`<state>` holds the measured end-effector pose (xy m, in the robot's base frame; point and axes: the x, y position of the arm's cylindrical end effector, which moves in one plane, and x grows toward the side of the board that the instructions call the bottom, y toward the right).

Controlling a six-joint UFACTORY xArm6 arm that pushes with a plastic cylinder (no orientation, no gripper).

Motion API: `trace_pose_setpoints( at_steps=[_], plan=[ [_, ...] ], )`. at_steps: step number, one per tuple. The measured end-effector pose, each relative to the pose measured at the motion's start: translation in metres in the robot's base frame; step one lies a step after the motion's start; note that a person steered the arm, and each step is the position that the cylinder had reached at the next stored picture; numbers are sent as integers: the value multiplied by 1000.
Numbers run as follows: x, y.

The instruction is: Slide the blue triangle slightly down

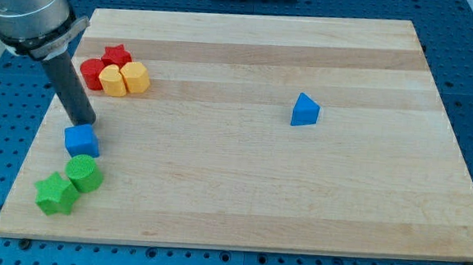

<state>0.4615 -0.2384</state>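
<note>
The blue triangle (304,110) stands alone on the wooden board (241,190), right of the middle. My tip (86,123) is far to the view's left of it, at the top edge of a blue cube (81,140). The rod slants up to the arm's grey body at the view's top left corner.
A red star (117,55), a red round block (91,73), a yellow heart-shaped block (113,81) and a yellow hexagonal block (134,78) cluster at the upper left. A green cylinder (83,173) and a green star (55,193) sit at the lower left, below the blue cube.
</note>
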Motion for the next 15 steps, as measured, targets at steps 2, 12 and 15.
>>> trace_pose_setpoints(
  at_steps=[2,12,15],
  plan=[
    [31,0],
    [-83,398],
    [-70,339]
  ],
)
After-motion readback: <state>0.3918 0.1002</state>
